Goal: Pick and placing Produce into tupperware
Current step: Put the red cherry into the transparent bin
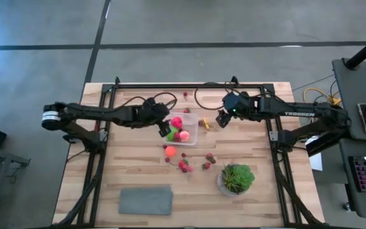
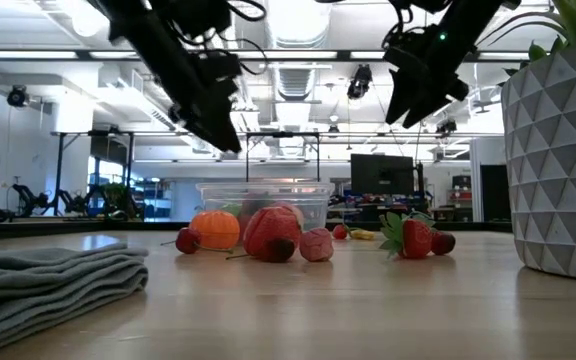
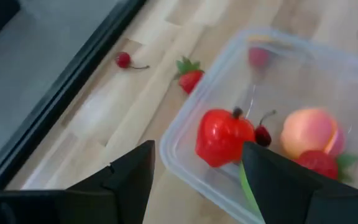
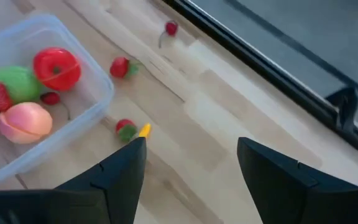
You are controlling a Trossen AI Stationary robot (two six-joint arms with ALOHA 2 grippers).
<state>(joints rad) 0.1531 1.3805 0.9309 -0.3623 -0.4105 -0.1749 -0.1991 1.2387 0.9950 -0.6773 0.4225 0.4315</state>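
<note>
left gripper fingers apart, empty, over tupperware edge; red, peach, green produce inside. right gripper open, empty, beside it above counter.

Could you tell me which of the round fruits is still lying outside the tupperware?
The orange fruit: it sits on the wood just in front of the tupperware, while the red, green and peach round ones are inside.
</note>
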